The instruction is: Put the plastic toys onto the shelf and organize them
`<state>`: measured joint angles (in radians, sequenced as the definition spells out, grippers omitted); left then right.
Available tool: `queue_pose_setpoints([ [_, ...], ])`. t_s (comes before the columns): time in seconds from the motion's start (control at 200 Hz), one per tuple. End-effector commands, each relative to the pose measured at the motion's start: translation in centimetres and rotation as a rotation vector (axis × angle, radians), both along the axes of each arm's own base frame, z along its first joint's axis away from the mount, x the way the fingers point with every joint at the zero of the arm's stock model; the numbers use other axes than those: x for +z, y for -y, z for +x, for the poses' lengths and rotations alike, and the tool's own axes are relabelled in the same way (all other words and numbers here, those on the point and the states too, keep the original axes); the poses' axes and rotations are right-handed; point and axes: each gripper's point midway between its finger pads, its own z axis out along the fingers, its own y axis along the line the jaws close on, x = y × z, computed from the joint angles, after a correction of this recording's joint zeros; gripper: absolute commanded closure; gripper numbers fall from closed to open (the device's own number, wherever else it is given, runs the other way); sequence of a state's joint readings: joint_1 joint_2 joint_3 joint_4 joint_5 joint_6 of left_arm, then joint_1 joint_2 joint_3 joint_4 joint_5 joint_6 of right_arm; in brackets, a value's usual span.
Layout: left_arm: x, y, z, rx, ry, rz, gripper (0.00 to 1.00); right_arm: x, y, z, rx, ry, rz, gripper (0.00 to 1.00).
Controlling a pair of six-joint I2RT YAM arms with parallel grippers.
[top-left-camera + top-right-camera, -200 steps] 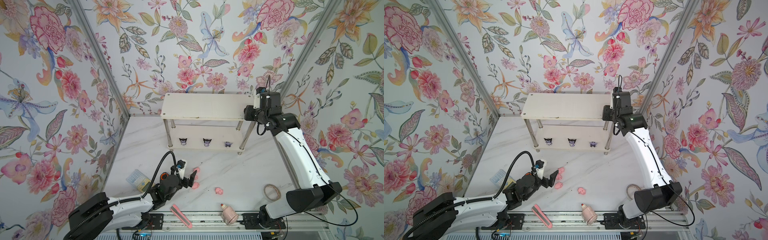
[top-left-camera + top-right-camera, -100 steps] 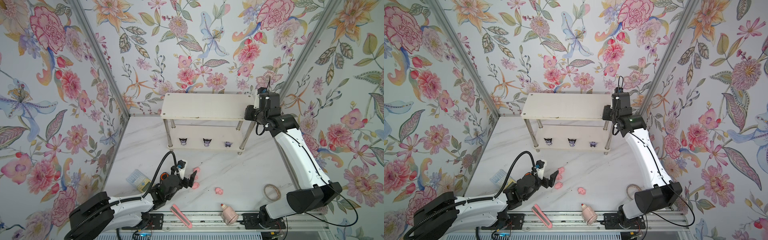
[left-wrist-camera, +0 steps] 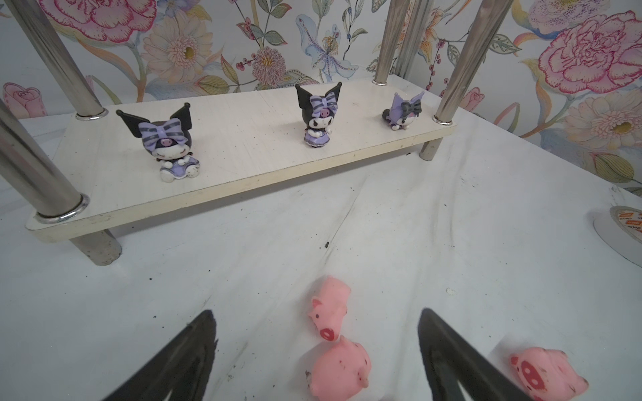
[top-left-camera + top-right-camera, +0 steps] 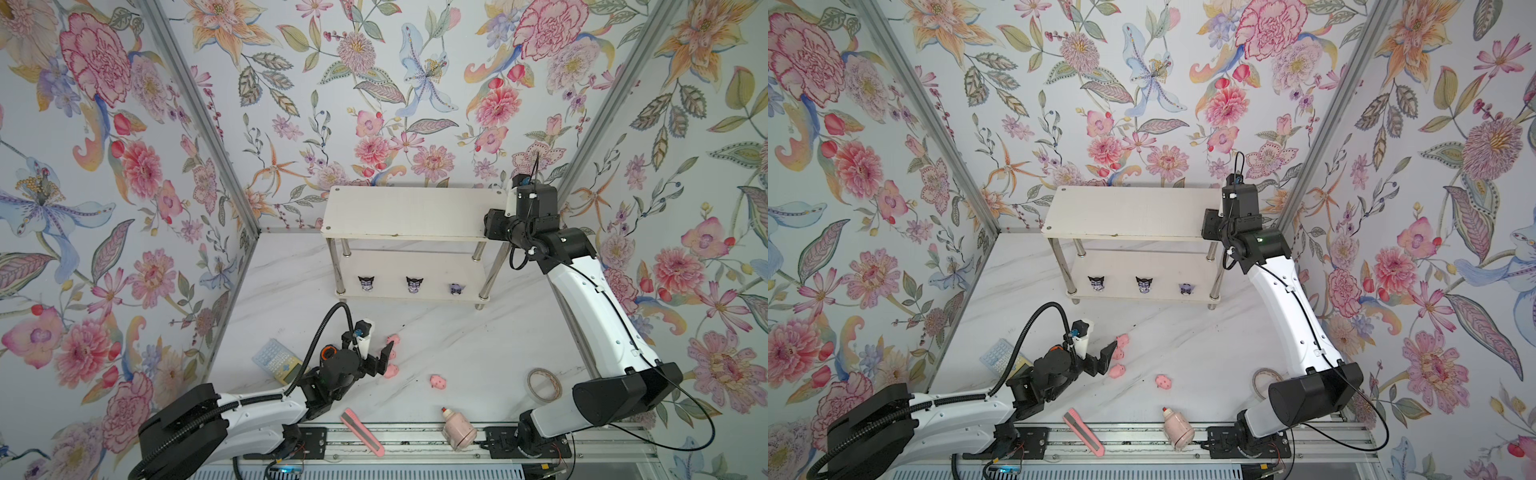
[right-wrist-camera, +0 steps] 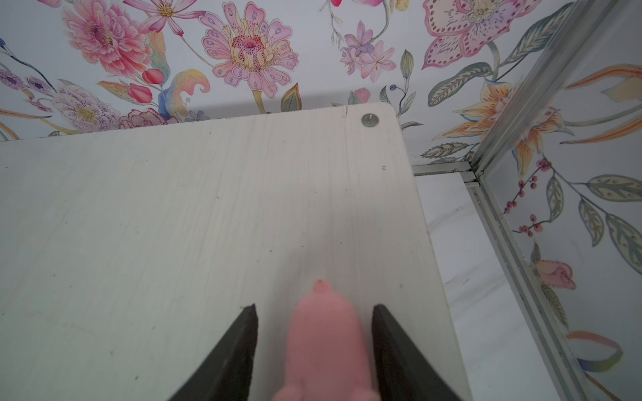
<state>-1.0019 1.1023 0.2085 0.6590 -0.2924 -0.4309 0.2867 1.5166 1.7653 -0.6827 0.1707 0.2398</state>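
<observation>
My right tool [image 5: 313, 307] is open, its jaws clear of 1 pink pig [image 5: 324, 340] at the shelf [image 5: 173, 225] top board. My left tool [image 3: 316, 312] gapes wide over 2 pigs [image 3: 338, 371] on the desk [image 3: 451, 208]. 3 horned figurines [image 3: 318, 118] line the lower board.

We see two arms in glossy white shells with black joints. On our left arm [image 4: 257, 409] a ribbed black hose [image 4: 340, 305] loops to a small white camera [image 4: 365, 334], and an orange ring [image 4: 328, 352] lies on the desk behind the arm. Our right arm [image 4: 590, 299] carries thin black cable [image 4: 512, 258]; its fingers [image 5: 236, 347] are black, tapering wedges.
</observation>
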Motion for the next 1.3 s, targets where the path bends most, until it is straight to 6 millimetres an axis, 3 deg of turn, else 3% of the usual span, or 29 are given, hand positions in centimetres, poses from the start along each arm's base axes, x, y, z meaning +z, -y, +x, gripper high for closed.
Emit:
queue_pose_setpoints([
  [0.0, 1.0, 0.3, 0.2, 0.006, 0.016, -0.027, 0.08, -0.4, 0.1, -0.7, 0.006, -0.022, -0.008, 0.38],
  [0.215, 1.3, 0.2, 0.1, 0.008, 0.022, -0.028, 0.08, 2.7, 1.5, -3.3, -0.019, 0.057, -0.01, 0.34],
  [0.375, 2.0, -0.7, 0.2, 0.035, 0.038, -0.02, 0.08, 4.4, 2.5, -6.6, -0.037, 0.111, -0.013, 0.33],
  [0.515, 3.0, -1.9, 0.1, 0.068, 0.064, -0.022, 0.08, 4.2, 2.5, -10.2, -0.036, 0.136, -0.04, 0.34],
  [0.591, 3.5, -2.6, 0.0, 0.081, 0.077, -0.025, 0.09, 3.4, 1.1, -11.9, 0.018, 0.135, -0.047, 0.42],
  [0.701, 4.1, -3.1, -0.3, 0.084, 0.085, -0.029, 0.17, -0.4, -3.7, -14.3, 0.196, 0.069, -0.066, 0.53],
  [0.806, 3.5, -3.5, -0.6, 0.088, 0.054, -0.025, 0.19, -6.3, -9.3, -16.6, 0.414, -0.036, -0.109, 0.55],
  [0.891, 2.6, -3.5, -1.0, 0.078, 0.016, -0.042, 0.19, -11.4, -12.5, -17.8, 0.532, -0.103, -0.108, 0.64],
  [0.966, 2.6, -3.3, -1.3, 0.067, -0.008, -0.079, 0.2, -15.3, -14.6, -18.7, 0.596, -0.167, -0.053, 0.74],
  [0.986, 1.2, -3.6, -1.6, 0.067, -0.029, -0.064, 0.2, -16.3, -15.2, -18.9, 0.613, -0.186, -0.037, 0.76],
  [1.076, 0.4, -3.7, -1.8, 0.066, -0.053, -0.083, 0.24, -19.4, -17.7, -19.6, 0.676, -0.239, 0.064, 0.84],
  [1.171, 0.3, -3.6, -1.7, 0.068, -0.06, -0.09, 0.3, -22.2, -19.6, -20.0, 0.713, -0.3, 0.094, 0.85],
  [1.291, 0.2, -3.1, -1.3, 0.075, -0.063, -0.081, 0.29, -25.1, -21.1, -20.4, 0.738, -0.344, 0.039, 0.82],
])
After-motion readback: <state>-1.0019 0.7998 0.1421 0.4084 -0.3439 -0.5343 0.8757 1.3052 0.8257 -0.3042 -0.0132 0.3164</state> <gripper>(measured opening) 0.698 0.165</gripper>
